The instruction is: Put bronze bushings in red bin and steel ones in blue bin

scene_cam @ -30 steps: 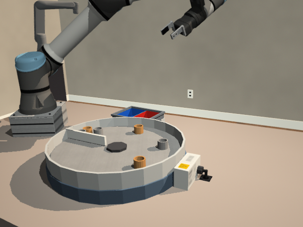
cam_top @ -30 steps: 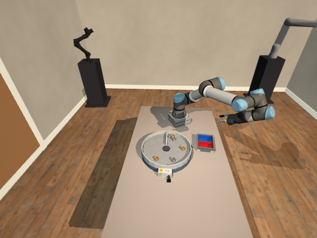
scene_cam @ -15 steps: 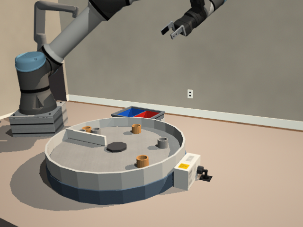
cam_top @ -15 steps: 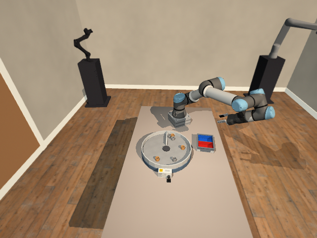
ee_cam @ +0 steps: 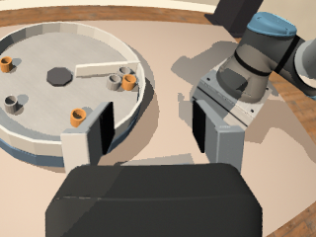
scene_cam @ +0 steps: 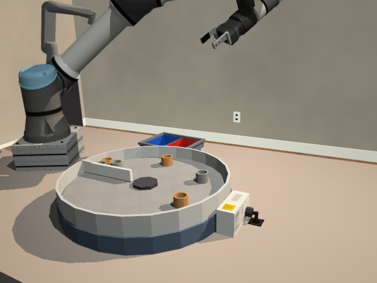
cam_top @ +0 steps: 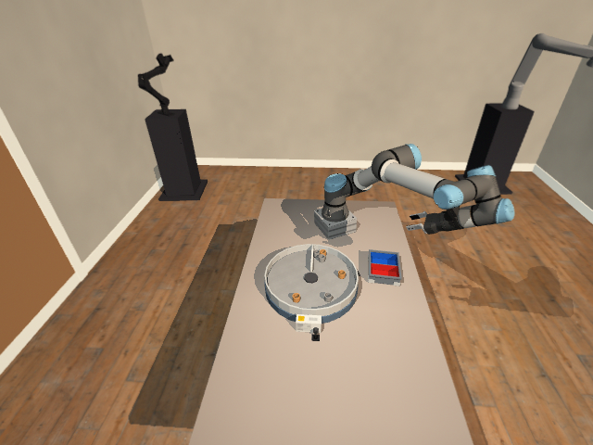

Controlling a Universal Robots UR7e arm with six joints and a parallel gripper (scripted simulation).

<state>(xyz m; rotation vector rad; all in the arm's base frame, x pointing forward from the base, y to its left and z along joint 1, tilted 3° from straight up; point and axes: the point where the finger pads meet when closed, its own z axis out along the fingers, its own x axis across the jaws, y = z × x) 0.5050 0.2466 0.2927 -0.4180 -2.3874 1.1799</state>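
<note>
The turntable (cam_top: 285, 273) (scene_cam: 97, 197) (ee_cam: 39, 106) carries three bronze and three steel bushings, all upright. One bronze bushing (cam_top: 342, 274) (scene_cam: 166, 160) (ee_cam: 78, 116) is on the bin side. Another bronze bushing (cam_top: 296, 298) (scene_cam: 181, 201) (ee_cam: 6, 64) and a steel bushing (cam_top: 328, 295) (scene_cam: 201, 177) (ee_cam: 11, 105) are nearer the sensor box. A bronze bushing (scene_cam: 106, 160) (ee_cam: 128, 83) and two steel ones are bunched by the white divider. The blue bin (cam_top: 384, 259) (scene_cam: 161, 140) and red bin (cam_top: 384, 270) (scene_cam: 184, 142) look empty. My gripper (cam_top: 412, 222) (scene_cam: 208, 43) (ee_cam: 153, 118) is open and empty, high and well away from the bushings.
The white divider (cam_top: 312, 259) (scene_cam: 106, 171) (ee_cam: 104, 68) stands on the turntable between its raised rim and dark hub (cam_top: 310, 277) (scene_cam: 145, 183) (ee_cam: 59, 76). A white box (cam_top: 308, 323) (scene_cam: 232, 213) stands against the turntable's outside. The arm's base (cam_top: 334, 223) (scene_cam: 43, 155) is behind the turntable.
</note>
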